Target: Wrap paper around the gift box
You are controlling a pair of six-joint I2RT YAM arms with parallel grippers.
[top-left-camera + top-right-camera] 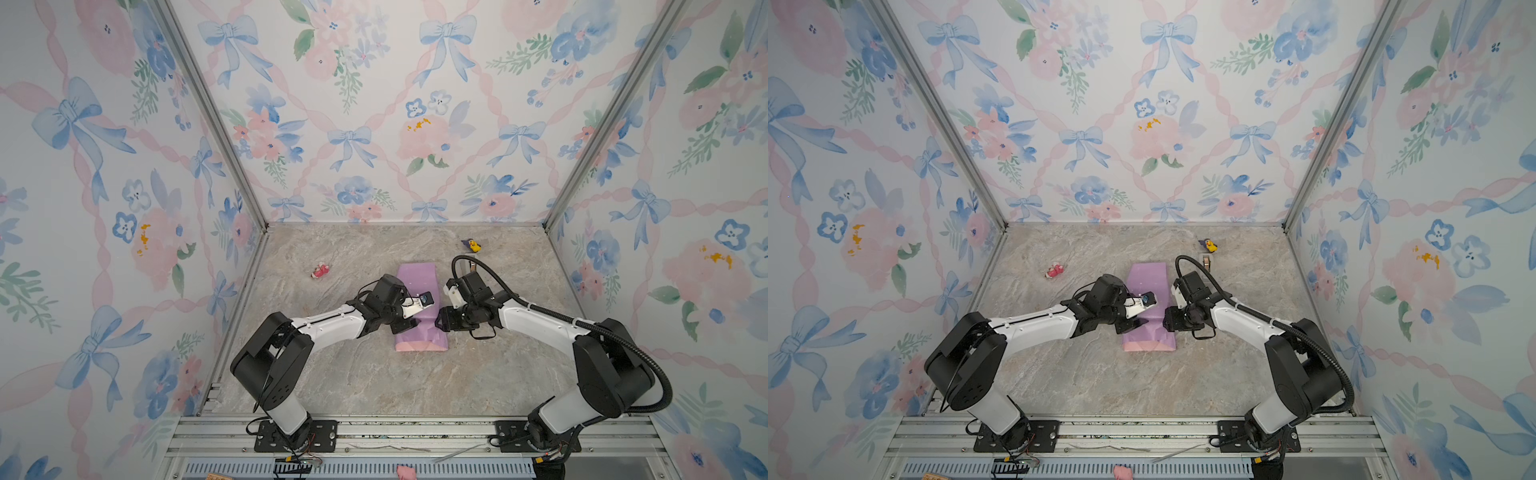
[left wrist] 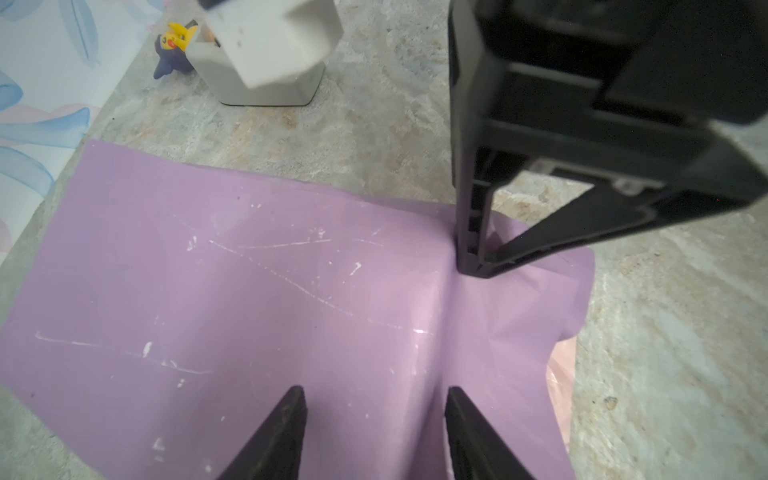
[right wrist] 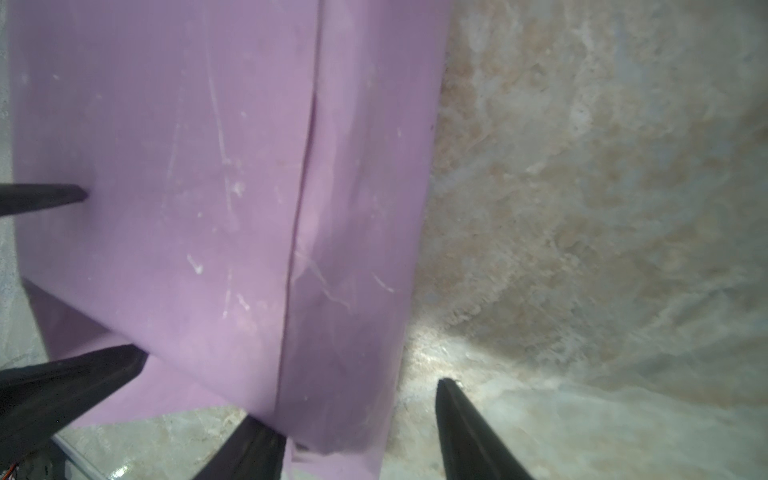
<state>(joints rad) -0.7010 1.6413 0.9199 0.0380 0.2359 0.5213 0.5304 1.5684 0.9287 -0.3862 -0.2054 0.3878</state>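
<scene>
The paper (image 1: 417, 286) lies lilac side up, folded over a low block in the middle of the table in both top views (image 1: 1148, 282). Its pale pink face shows at the near end (image 1: 419, 348). The gift box is hidden under the paper. My left gripper (image 2: 376, 399) stands open just above the paper's top face, and it meets the sheet from the left (image 1: 414, 319). My right gripper (image 3: 353, 415) is open too, with the wrapped block's side edge between its jaws. It comes in from the right (image 1: 437, 322), its tips down at the paper's edge (image 2: 478, 266).
A grey tape dispenser (image 2: 266, 89) stands beyond the paper at the back right (image 1: 1206, 262). Beside it sits a purple and yellow toy (image 1: 471, 246). A small pink toy (image 1: 320, 271) lies at the back left. Patterned walls close three sides.
</scene>
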